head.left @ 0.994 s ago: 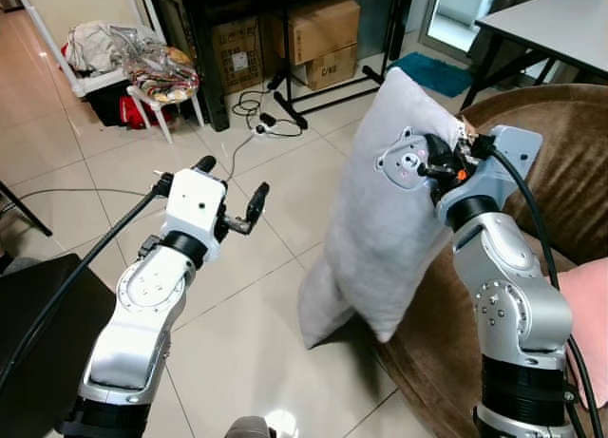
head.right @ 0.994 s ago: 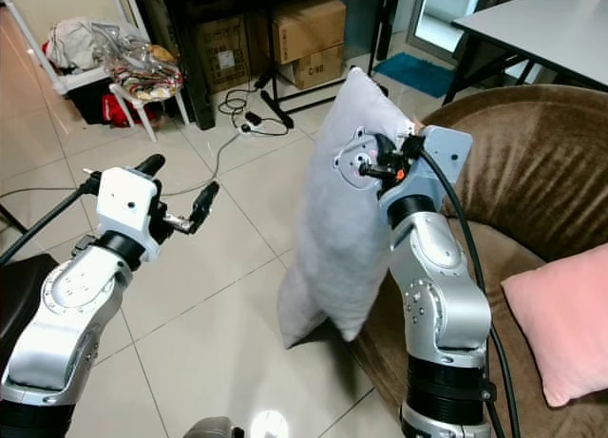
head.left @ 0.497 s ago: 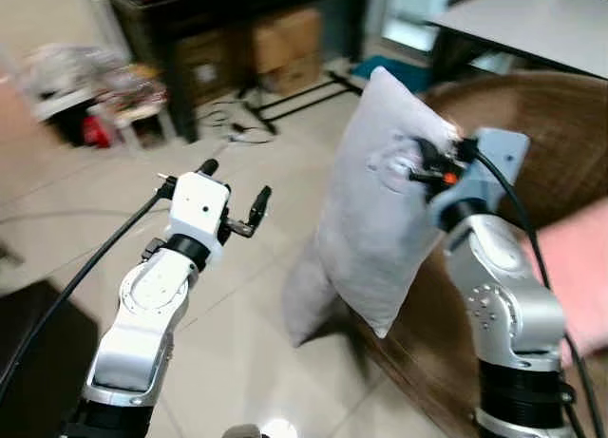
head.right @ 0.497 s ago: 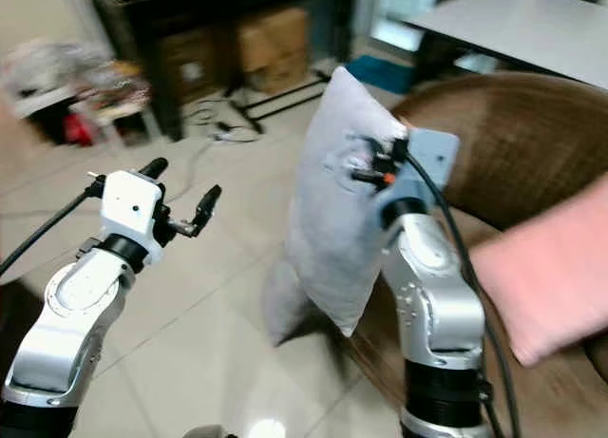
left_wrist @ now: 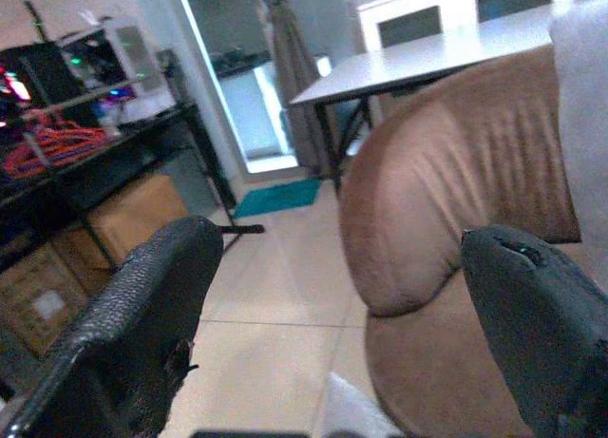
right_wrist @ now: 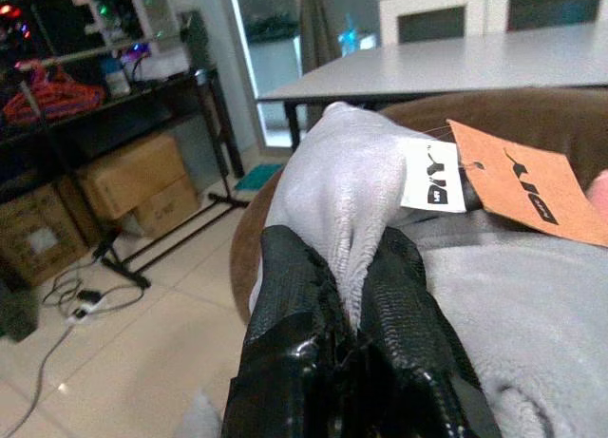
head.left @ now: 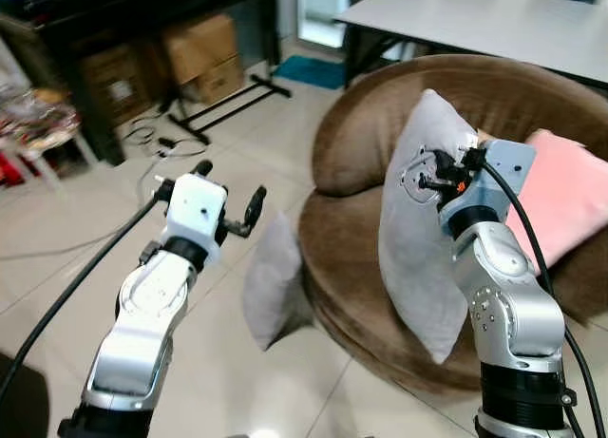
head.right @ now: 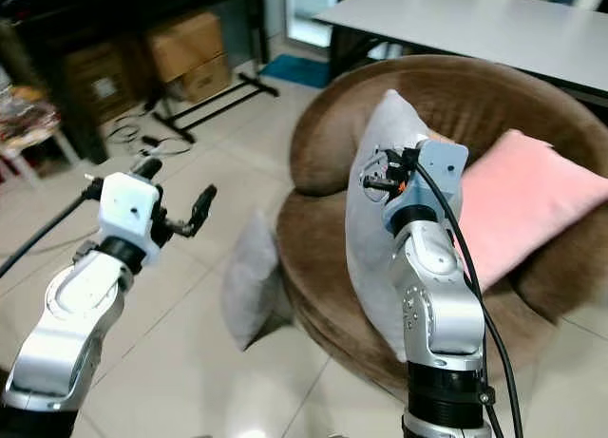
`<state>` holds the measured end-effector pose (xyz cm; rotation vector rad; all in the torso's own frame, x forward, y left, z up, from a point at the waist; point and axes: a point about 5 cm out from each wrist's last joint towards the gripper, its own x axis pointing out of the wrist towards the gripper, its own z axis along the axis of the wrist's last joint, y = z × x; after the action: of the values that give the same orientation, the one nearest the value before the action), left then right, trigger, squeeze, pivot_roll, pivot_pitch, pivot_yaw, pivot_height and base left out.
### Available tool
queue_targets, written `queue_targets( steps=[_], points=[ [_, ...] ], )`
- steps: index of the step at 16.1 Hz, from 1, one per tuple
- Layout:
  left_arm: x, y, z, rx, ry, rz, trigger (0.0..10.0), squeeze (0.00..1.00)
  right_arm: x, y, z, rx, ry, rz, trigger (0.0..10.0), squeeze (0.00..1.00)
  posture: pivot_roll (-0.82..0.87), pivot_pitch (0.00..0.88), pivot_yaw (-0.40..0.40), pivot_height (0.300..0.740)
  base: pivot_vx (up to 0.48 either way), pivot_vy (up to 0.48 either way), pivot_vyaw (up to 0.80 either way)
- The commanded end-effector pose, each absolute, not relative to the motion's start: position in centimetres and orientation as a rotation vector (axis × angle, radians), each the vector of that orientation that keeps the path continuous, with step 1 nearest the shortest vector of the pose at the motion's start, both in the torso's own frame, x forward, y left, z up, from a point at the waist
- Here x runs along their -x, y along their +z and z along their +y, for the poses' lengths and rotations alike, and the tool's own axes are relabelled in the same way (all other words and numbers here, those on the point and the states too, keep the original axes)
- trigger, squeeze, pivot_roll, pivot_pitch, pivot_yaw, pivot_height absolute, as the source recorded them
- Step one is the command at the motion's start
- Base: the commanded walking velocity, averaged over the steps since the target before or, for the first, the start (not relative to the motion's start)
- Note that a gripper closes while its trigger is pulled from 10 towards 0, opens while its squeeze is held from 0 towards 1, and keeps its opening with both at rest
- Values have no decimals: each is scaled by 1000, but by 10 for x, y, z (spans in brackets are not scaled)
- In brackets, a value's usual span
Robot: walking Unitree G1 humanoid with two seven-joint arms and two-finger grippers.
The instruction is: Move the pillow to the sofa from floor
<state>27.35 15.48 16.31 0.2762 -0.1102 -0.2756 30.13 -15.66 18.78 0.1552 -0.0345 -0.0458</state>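
Note:
A grey pillow point(head.left: 416, 238) hangs upright from my right gripper point(head.left: 429, 175), over the front of the round brown sofa point(head.left: 356, 153). Its lower corner is still within the seat's front edge. In the right wrist view the black fingers point(right_wrist: 290, 295) pinch a fold at the pillow's top corner point(right_wrist: 347, 172), beside a white and an orange tag point(right_wrist: 518, 186). A second grey pillow point(head.left: 271, 284) stands on the floor, leaning against the sofa's front. My left gripper point(head.left: 231, 183) is held open in the air above the tiles, left of that pillow, with nothing between its fingers.
A pink pillow point(head.left: 565, 191) lies on the right of the sofa seat. A grey table point(head.left: 475, 20) stands behind the sofa. A black desk, cardboard boxes point(head.left: 204, 53) and cables point(head.left: 157, 134) are at the back left. Open tile floor point(head.left: 57, 229) spreads to the left.
The view has swung right, bringing the whole sofa and pink pillow into sight. My right gripper has carried the grey pillow from beside the sofa to over its seat. The left gripper stays open.

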Motion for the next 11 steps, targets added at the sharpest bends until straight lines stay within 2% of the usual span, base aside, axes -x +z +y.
queue_targets(
  steps=[1,5,8,11],
  points=[
    [-273,166,157,-271,-271,-119,10000,404,-299,203,-148,-161,11,-115,10000,0,-77,0,19,740,0,0,-625],
    [-272,167,159,-256,-274,-116,10000,416,-294,198,-139,-159,66,-103,10000,0,-76,0,29,740,0,0,0],
    [-271,168,159,-249,-278,-118,10000,416,-293,198,-138,-152,76,-101,10000,0,-70,0,28,740,254,0,0],
    [-271,168,159,-246,-277,-118,10000,412,-294,196,-135,-166,89,-88,10000,0,-69,0,24,740,259,0,-800]
  ],
)
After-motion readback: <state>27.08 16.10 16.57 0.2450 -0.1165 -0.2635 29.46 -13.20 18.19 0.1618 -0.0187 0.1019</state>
